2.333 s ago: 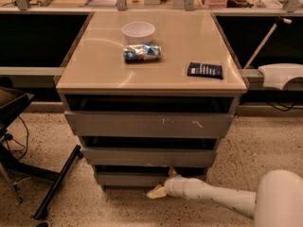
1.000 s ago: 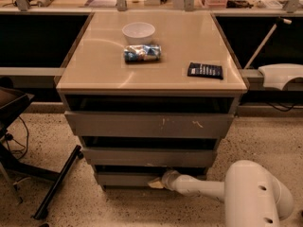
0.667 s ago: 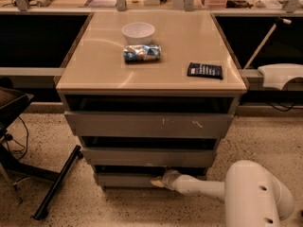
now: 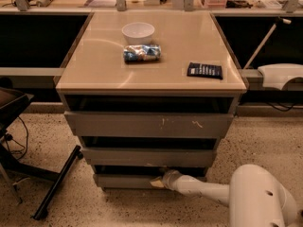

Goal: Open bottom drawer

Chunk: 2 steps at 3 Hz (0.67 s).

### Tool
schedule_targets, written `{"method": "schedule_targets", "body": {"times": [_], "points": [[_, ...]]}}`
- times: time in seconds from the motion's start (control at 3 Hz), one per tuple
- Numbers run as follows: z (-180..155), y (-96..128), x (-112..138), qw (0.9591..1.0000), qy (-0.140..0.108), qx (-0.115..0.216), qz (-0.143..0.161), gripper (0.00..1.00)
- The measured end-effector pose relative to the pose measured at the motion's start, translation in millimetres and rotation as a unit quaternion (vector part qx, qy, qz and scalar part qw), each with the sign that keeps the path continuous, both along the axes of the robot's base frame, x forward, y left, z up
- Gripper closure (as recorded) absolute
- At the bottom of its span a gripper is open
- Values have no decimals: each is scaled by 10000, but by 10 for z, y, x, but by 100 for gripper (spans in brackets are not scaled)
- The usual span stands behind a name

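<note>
The gripper (image 4: 159, 182) is being held low at the near face of the cabinet (image 4: 99, 67), at the upper edge of the bottom drawer (image 4: 124, 181), right of the panel's middle; it is closing, but whether the edge is being gripped cannot be told. The bottom drawer is being shown lowest of three grey fronts, beneath the middle drawer (image 4: 142, 158) and the scratched top drawer (image 4: 118, 125). A white bowl (image 4: 138, 32), a snack bag (image 4: 142, 53) and a dark packet (image 4: 204, 70) are being carried on the cabinet top
</note>
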<state>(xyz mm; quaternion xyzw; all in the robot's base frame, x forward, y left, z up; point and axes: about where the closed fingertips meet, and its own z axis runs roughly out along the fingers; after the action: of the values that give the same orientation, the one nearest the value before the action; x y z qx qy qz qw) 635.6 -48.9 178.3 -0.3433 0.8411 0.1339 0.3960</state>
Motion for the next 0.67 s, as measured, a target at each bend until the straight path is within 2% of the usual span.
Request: {"method": "schedule_targets", "body": {"times": [0.33,0.67], "points": [[8,-6,-77,10000,-23,64,-4,100],[26,-26,-73,10000,-23,64,-4,100]]}}
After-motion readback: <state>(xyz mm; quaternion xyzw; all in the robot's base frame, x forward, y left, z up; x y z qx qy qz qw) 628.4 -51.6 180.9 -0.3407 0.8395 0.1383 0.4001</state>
